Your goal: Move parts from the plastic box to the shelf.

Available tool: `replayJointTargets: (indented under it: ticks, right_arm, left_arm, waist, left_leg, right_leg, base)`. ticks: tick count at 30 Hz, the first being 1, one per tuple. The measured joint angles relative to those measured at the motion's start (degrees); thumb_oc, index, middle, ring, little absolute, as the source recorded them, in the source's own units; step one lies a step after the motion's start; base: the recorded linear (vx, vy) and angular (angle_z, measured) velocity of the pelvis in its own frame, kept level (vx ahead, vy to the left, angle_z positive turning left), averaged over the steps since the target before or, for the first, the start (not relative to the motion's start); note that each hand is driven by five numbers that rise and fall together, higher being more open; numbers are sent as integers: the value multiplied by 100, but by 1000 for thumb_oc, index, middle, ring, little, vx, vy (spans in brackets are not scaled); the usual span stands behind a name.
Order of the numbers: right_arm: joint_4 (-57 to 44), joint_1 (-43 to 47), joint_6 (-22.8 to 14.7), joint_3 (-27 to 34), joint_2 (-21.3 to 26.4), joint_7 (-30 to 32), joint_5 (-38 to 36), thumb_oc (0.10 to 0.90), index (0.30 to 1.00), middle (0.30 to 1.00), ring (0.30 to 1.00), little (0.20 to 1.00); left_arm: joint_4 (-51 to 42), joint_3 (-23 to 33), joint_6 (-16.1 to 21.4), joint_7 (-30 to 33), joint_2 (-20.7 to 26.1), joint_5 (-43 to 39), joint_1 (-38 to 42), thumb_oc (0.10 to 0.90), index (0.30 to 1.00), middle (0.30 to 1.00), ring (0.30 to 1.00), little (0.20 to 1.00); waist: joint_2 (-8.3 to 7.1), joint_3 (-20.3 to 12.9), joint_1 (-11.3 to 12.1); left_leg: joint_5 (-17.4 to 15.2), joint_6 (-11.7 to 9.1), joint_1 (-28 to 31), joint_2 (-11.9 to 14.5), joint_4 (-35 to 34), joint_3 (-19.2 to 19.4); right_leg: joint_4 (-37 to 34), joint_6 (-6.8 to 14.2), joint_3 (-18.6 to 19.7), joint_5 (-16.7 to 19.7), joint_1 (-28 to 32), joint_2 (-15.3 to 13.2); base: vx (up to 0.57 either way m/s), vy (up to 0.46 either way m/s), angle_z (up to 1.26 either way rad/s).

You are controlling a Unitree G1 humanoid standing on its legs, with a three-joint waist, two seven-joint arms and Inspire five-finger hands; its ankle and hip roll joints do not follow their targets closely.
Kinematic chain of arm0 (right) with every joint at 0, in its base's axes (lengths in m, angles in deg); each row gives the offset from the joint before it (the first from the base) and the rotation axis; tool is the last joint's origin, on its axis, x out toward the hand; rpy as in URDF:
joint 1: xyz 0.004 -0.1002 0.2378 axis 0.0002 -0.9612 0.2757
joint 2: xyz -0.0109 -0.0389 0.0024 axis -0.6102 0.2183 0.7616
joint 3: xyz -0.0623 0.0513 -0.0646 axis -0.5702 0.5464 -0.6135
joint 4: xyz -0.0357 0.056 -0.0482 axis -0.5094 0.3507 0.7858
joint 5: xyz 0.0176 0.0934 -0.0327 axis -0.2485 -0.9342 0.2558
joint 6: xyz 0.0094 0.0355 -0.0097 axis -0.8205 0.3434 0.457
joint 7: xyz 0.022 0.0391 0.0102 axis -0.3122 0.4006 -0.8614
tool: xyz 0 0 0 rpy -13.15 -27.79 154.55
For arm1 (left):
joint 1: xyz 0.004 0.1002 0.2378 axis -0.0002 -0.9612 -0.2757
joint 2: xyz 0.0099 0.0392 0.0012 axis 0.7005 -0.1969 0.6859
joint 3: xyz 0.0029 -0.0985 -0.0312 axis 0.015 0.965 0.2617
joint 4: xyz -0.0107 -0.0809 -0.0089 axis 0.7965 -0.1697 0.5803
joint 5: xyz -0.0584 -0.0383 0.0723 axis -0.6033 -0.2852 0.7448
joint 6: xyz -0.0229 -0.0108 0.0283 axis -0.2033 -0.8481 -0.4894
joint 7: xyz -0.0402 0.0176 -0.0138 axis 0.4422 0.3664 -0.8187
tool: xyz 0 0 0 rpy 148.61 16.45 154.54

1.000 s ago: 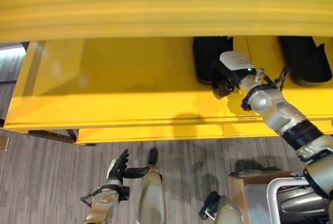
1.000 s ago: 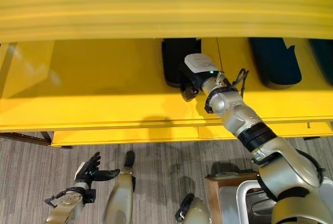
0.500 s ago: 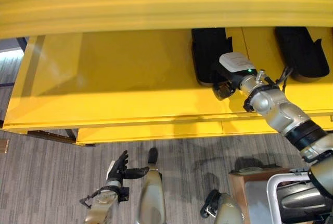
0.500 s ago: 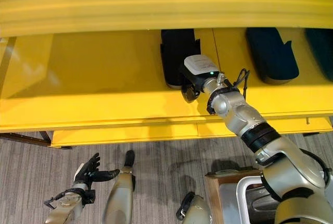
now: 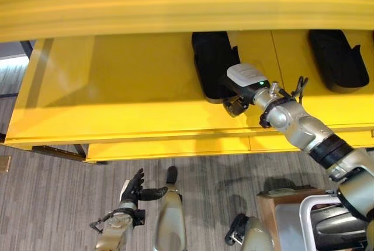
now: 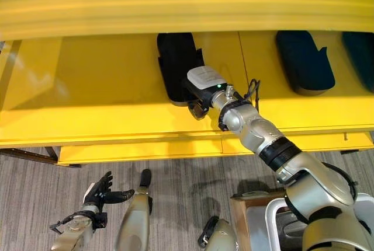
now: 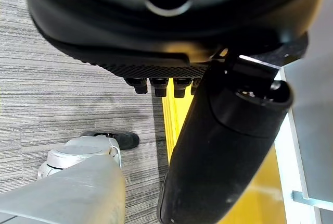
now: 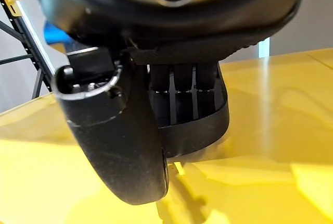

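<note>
On the yellow shelf (image 5: pixel 117 93), my right hand's fingers (image 8: pixel 184 94) and thumb are closed on the near end of a black part (image 5: pixel 211 64), pinching it. The right hand (image 5: pixel 236 100) reaches in from the shelf's front edge; the part lies flat on the shelf board. Further to the right I see a second black part (image 5: pixel 339 58) on the same board, well apart from the first. Low over the grey carpet (image 5: pixel 58 204), my left hand (image 5: pixel 133 190) hangs with fingers relaxed, holding nothing.
</note>
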Motion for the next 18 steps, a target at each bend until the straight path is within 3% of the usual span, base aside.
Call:
replayJointTargets:
  ticks: [13, 14, 15, 16, 18]
  right_arm:
    - [24, -24, 97, 161, -9, 76, -76, 400, 300, 300, 300, 300]
    - [24, -24, 105, 161, -11, 78, -76, 592, 569, 569, 569, 569]
    - [24, -24, 105, 160, -11, 79, -76, 592, 569, 569, 569, 569]
    - [24, -24, 104, 160, -11, 79, -76, 900, 1000, 1000, 1000, 1000]
    - [16, -23, 104, 166, -11, 117, -75, 900, 1000, 1000, 1000, 1000]
  left_arm:
    - [0, -1, 0, 53, 0, -3, 2, 900, 1000, 1000, 1000, 1000]
    - [0, -1, 0, 52, 0, -3, 2, 900, 1000, 1000, 1000, 1000]
    - [0, -1, 0, 52, 0, -3, 3, 900, 1000, 1000, 1000, 1000]
    - [0, -1, 0, 52, 0, -3, 3, 900, 1000, 1000, 1000, 1000]
    - [0, -1, 0, 52, 0, -3, 2, 900, 1000, 1000, 1000, 1000]
  waist:
    - [65, 73, -14]
    - [65, 74, -12]
    - [65, 75, -12]
    - [65, 75, -11]
    - [65, 75, -13]
  left_leg:
    - [31, -46, 0, -2, 5, -6]
    - [32, -48, 0, -2, 7, -6]
    - [32, -48, 0, -2, 9, -6]
    - [33, -50, 0, -2, 9, -6]
    - [33, -50, 0, -2, 11, -6]
  right_leg:
    - [-12, 0, -16, 1, 21, 0]
    - [-12, 0, -16, 1, 21, 0]
    - [-12, 0, -17, 1, 22, 0]
    - [-12, 0, -18, 1, 23, 0]
    - [-12, 0, -19, 1, 24, 0]
  base:
    - [0, 0, 0]
    - [0, 0, 0]
    - [0, 0, 0]
    - [0, 0, 0]
    - [0, 0, 0]
